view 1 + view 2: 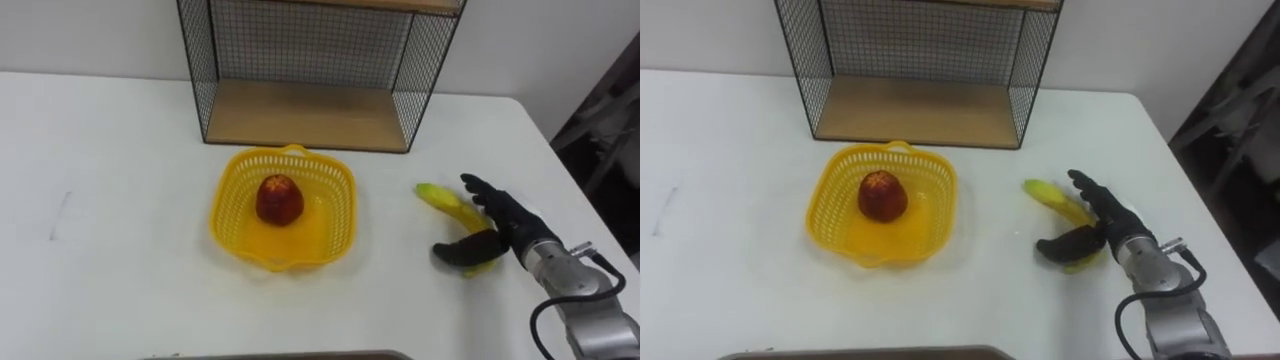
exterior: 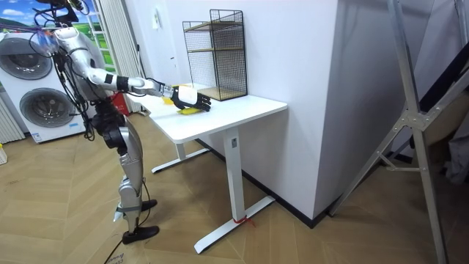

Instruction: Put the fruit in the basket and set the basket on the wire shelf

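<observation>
right hand (image 1: 505, 222): black, reaching in from the lower right, fingers laid over the far side of the banana (image 1: 437, 197) and thumb curled in against its near side, with the hand open around the fruit; the forearm is cut off by the frame's corner. banana: yellow with a greenish tip pointing toward the basket; its middle is hidden under the hand and only that tip and a sliver of the near end show; it is resting on the table (image 1: 110, 140). it lies well apart from the basket, nearer the table's right edge than anything else. basket (image 1: 218, 210): yellow plastic, slotted walls, wavy rim, standing upright at mid table just in front of the wire shelf (image 1: 300, 112). apple (image 1: 280, 199): red, upright, inside the basket toward its far side. wire shelf: black mesh sides and back, wooden floor, open toward the robot; its upper part is cut off by the top of the eye views. open white table top lies between basket and hand, and more to the basket's left. room view: the robot stands at the table's end on the room view's left, right arm stretched out over the top, washing machines (image 2: 29, 81) behind it.
</observation>
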Motion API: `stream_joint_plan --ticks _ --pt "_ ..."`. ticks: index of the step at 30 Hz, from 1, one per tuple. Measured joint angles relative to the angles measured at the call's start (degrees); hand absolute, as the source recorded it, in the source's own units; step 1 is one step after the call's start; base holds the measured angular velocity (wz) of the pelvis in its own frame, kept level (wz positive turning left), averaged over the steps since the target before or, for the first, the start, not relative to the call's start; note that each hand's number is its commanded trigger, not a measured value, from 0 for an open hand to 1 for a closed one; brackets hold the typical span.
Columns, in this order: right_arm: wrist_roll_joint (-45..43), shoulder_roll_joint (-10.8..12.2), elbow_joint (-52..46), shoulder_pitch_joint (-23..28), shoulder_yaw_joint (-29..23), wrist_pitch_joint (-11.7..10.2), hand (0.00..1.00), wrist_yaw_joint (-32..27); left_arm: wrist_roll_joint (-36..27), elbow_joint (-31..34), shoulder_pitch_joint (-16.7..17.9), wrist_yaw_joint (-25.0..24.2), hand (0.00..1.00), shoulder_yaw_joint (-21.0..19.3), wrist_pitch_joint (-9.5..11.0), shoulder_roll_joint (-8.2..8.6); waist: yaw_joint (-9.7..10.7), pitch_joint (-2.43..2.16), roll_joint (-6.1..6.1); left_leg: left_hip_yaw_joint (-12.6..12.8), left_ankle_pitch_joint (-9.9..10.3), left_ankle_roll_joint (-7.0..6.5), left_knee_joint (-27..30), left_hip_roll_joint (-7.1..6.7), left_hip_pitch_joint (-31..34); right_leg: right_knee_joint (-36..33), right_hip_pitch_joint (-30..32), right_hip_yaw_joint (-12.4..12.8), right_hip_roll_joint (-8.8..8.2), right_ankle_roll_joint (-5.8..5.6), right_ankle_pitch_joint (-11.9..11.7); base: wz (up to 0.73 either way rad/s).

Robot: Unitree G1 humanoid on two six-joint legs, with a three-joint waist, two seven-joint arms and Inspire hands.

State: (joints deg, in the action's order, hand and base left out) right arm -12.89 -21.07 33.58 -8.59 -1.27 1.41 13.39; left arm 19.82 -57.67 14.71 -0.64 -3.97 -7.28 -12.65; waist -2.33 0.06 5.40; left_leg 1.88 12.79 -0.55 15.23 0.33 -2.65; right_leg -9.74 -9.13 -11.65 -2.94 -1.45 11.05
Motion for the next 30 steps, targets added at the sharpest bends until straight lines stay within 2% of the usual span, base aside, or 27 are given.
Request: stream_joint_plan --ticks 1,2,3,8,14,20,26,30 --pt "-0.32 -0.06 1.47 -0.55 -0.03 -0.41 0.84 0.2 0.01 0.0 -0.04 0.01 0.0 -0.34 -0.28 0.0 0.01 -0.05 0.05 -0.3 0.0 0.0 0.23 -0.03 0.03 -0.03 -0.2 -0.17 0.01 0.03 -0.02 0.11" --pt "-0.55 -0.06 2.12 -0.92 -0.01 -0.49 0.98 0.35 0.01 0.0 0.0 0.01 0.0 -0.35 -0.41 -0.01 0.0 -0.06 0.06 -0.38 0.0 0.0 0.4 -0.03 0.01 -0.03 -0.36 -0.23 0.02 0.05 -0.03 0.11" --pt "-1.11 -0.06 3.45 -1.27 0.0 -0.57 1.0 0.49 0.01 0.01 0.05 0.0 0.0 -0.32 -0.68 -0.01 0.0 -0.06 0.06 -0.59 0.0 0.0 0.61 -0.06 -0.15 0.0 -0.81 -0.5 0.03 0.07 -0.05 0.12" --pt "-3.81 -0.7 8.49 -3.67 -0.4 -0.57 1.0 0.14 0.02 -0.03 0.06 0.06 0.0 -0.3 -0.98 -0.02 -0.68 -0.16 0.01 -1.63 0.11 0.13 1.38 -0.11 -0.81 -0.03 -2.12 -1.44 0.09 0.11 -0.1 0.1" --pt "-3.65 -2.11 10.88 -3.64 -1.18 -0.75 1.0 -1.87 0.02 -0.94 -0.15 1.13 0.0 0.47 -0.98 -0.05 -1.3 -0.23 -0.05 -2.54 0.09 0.2 1.58 -0.19 -0.96 0.11 -2.8 -2.29 0.16 0.16 -0.13 0.08" --pt "-4.56 -2.06 10.77 -3.52 -1.11 -0.74 1.0 -3.84 0.04 -2.04 -1.37 2.84 0.0 0.85 -0.98 0.02 -1.61 -0.34 -0.05 -2.19 0.02 0.24 1.55 -0.23 -1.07 0.2 -2.78 -2.35 0.14 0.16 -0.12 -0.01" --pt "-7.26 -1.9 10.27 -3.29 -1.13 -0.3 1.0 -5.12 0.01 -1.99 -1.85 4.04 0.0 0.82 -0.9 0.18 -2.84 -0.47 -0.21 -1.09 -0.01 0.26 0.82 -0.04 -1.94 0.11 -2.62 -1.25 0.2 0.16 -0.13 -0.1" --pt "-6.01 -0.99 4.83 -1.01 -1.26 1.29 1.0 -5.06 -0.16 -1.82 -2.16 3.95 0.0 0.83 -0.99 0.26 -2.42 -0.61 -0.44 -0.5 -0.01 0.26 0.47 0.08 -1.54 0.03 -1.94 -0.88 0.2 0.19 -0.15 -0.08"
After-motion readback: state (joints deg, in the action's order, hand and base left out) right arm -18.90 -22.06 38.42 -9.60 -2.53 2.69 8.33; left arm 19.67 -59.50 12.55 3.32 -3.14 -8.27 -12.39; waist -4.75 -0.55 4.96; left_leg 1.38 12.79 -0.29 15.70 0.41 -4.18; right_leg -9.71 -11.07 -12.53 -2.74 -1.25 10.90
